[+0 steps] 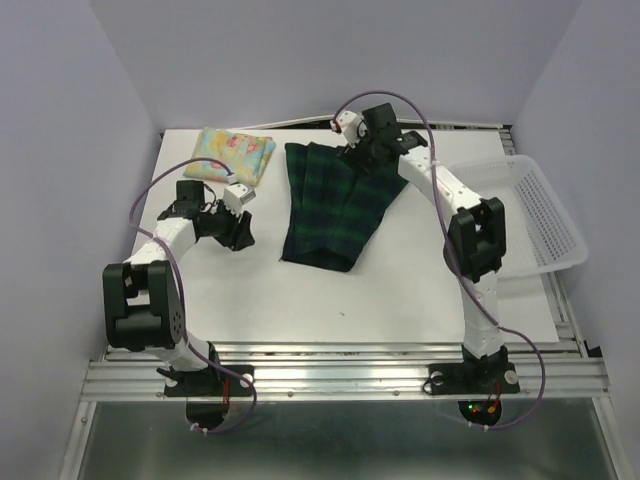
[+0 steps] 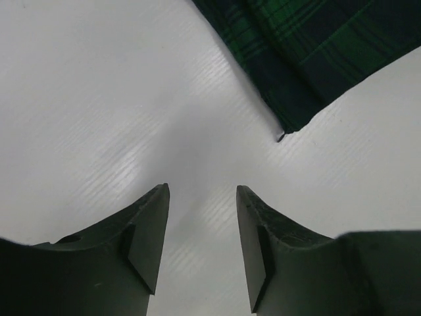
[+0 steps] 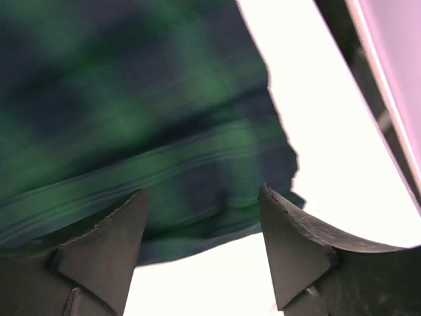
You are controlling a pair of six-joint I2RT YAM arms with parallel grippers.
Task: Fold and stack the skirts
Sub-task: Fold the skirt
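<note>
The floral skirt (image 1: 232, 155) lay folded at the far left of the worktop (image 1: 400, 290). The plaid skirt (image 1: 330, 205) lay mid-worktop, apparently only partly folded and not yet stacked. The left pincer (image 2: 202, 191) stood released and empty near one of its corners. The right pincer (image 3: 200, 192) stood released above its far edge. Judged outstanding: final fold, then stacking.

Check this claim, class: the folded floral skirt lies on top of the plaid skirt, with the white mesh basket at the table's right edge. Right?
No. The top external view shows the folded floral skirt lying on the table, apart from the plaid skirt and to its left. The white mesh basket is at the table's right edge.
</note>
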